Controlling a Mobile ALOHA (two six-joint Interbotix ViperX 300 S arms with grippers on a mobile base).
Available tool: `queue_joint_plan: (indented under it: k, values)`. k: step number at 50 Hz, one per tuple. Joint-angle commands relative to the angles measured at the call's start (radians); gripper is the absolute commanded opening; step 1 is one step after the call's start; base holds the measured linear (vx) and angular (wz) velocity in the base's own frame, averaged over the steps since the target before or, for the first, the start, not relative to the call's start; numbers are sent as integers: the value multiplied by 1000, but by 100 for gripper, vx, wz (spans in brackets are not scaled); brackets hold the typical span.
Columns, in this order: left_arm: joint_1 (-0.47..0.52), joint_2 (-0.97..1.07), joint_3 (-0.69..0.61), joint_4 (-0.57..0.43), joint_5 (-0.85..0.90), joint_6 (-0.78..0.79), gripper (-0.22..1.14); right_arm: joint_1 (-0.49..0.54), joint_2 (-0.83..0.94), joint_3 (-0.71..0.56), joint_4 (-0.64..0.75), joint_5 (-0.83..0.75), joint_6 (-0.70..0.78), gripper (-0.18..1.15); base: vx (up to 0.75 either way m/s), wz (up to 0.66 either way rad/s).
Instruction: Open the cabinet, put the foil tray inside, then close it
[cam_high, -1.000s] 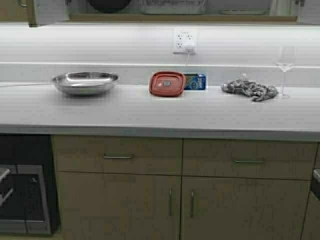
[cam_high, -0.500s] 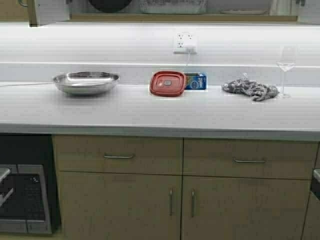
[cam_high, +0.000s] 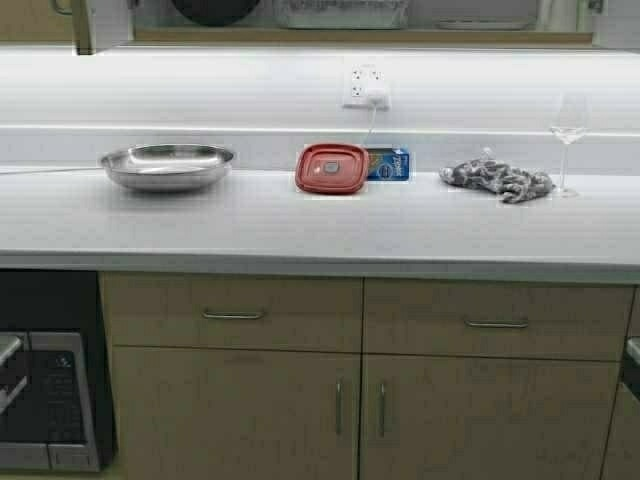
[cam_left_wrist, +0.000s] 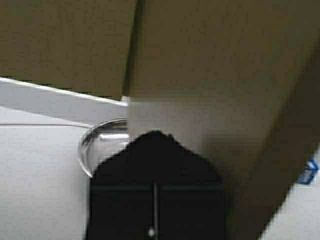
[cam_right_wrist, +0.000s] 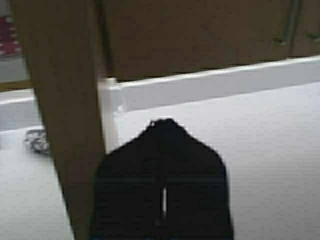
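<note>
The cabinet hangs along the top edge of the high view with its doors swung out. On its shelf sits the foil tray, next to a dark round item. Neither gripper shows in the high view. In the left wrist view my left gripper is shut, its tip against the tan left door. In the right wrist view my right gripper is shut and empty, close beside the edge of the tan right door.
On the white counter stand a steel bowl, a red square lid, a blue packet, a grey rag and a wine glass. Drawers and lower doors are below, an oven at lower left.
The left door's edge at the top of the high view has swung to the right, toward the cabinet. The whole scene has shifted slightly left, so the robot has moved a little.
</note>
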Motion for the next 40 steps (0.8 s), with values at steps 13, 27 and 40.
queue_joint_plan:
  k: [13, 27, 40]
  values:
    - [-92, -222, 261, 18, -52, 2, 4, 169, -221, 218, 6, -15, 8, 7, 0, 1]
    - [-120, -261, 408, 21, -186, 2, 4, 230, -359, 492, 41, -44, 28, 7, 2, 2]
    - [-132, -215, 291, 26, -192, 2, 4, 239, -416, 529, 44, -63, 23, 7, 6, 0]
